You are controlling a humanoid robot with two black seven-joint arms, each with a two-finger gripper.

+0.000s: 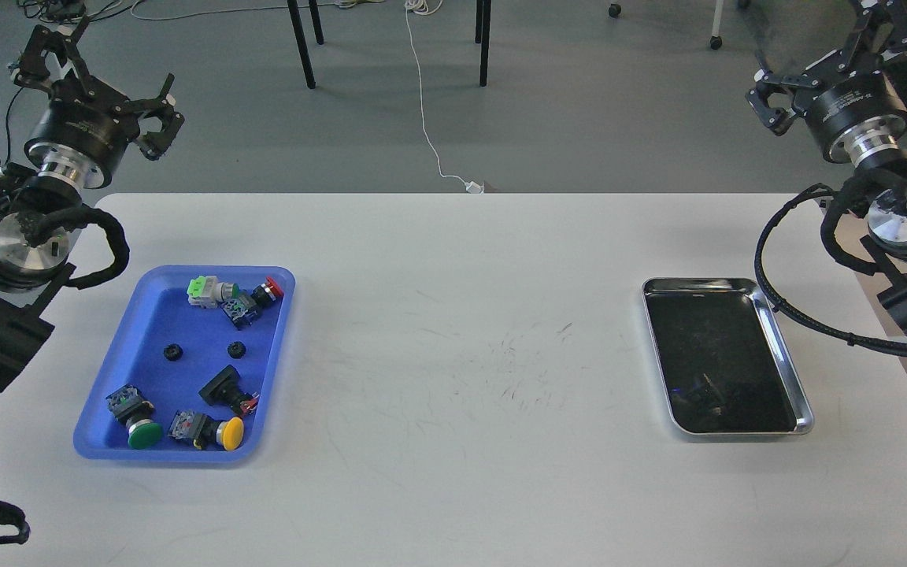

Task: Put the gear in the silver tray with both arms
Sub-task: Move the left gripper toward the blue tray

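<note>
Two small black gears (175,353) (236,348) lie in the middle of a blue plastic tray (119,441) on the left of the white table. The silver tray (786,346) sits on the right, its dark reflective bottom bare. My left gripper (101,83) is raised above the table's far left corner, well behind the blue tray, open and holding nothing. My right gripper (831,59) hangs high above the far right corner, behind the silver tray, also open and holding nothing.
The blue tray also holds several push-button switches: green (143,433), yellow (229,433), red (268,290) and a black one (225,387). Thick black cable (772,299) from my right arm loops over the silver tray's right rim. Chair legs and a white cord stand beyond the table.
</note>
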